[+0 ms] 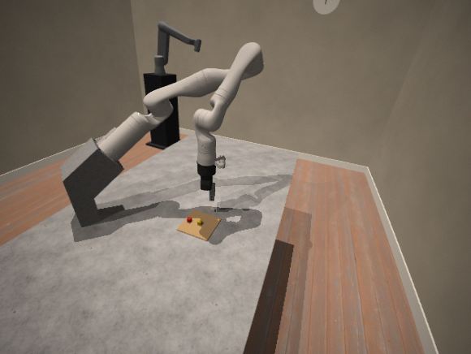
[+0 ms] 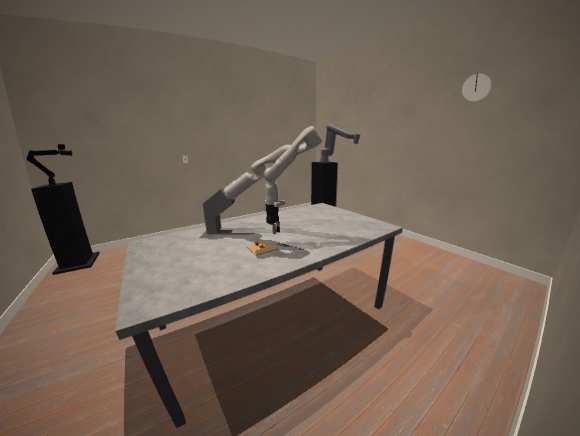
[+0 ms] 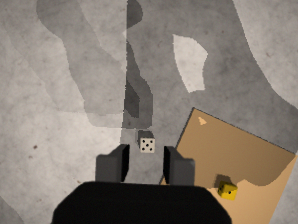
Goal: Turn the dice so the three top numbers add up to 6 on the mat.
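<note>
A tan mat (image 1: pixel 199 226) lies on the grey table. A red die (image 1: pixel 189 219) and a yellow die (image 1: pixel 199 222) sit on it. A white die (image 3: pixel 146 145) lies on the bare table just off the mat's (image 3: pixel 235 160) edge, with five pips up. My gripper (image 3: pixel 146 158) hangs a little above the white die with its fingers partly open on either side of it, holding nothing. In the top view the gripper (image 1: pixel 212 196) points straight down beyond the mat's far corner. The yellow die also shows in the wrist view (image 3: pixel 227 190). The red die is out of the wrist view.
The arm's grey base block (image 1: pixel 87 179) stands on the table to the left of the mat. The table's right edge (image 1: pixel 284 227) runs some way to the right of the mat. A black pedestal with a camera arm (image 1: pixel 162 110) stands beyond the table.
</note>
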Tool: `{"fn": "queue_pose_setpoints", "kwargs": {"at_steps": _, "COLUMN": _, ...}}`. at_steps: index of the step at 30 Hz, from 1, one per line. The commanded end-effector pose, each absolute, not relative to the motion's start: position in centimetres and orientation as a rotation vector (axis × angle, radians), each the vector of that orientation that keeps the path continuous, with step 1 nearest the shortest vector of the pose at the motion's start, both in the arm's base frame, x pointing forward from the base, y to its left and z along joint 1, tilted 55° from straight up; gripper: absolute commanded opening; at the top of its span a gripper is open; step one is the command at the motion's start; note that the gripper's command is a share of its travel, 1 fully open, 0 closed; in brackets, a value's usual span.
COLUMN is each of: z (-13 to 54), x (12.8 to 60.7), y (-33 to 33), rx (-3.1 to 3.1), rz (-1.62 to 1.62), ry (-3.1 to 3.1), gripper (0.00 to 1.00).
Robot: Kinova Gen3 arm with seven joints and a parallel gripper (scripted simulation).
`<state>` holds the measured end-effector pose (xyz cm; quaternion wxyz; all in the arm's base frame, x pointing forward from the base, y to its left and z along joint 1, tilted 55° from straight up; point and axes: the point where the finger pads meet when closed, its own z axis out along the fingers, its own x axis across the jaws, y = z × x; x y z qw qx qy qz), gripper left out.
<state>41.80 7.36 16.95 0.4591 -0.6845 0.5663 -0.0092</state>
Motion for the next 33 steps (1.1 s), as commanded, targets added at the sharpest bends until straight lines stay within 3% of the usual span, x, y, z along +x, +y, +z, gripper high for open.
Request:
{"fn": "queue_pose_setpoints", "kwargs": {"at_steps": 1, "z": 16.9, "x": 41.8, "y": 7.4, "rx": -1.685, "rz": -0.023, "ry": 1.395, "gripper": 0.64}}
{"fn": "queue_pose_setpoints", "kwargs": {"at_steps": 33, "z": 14.9, "x": 43.7, "y": 9.5, "rx": -1.685, "rz": -0.023, "ry": 1.395, "gripper": 0.64}}
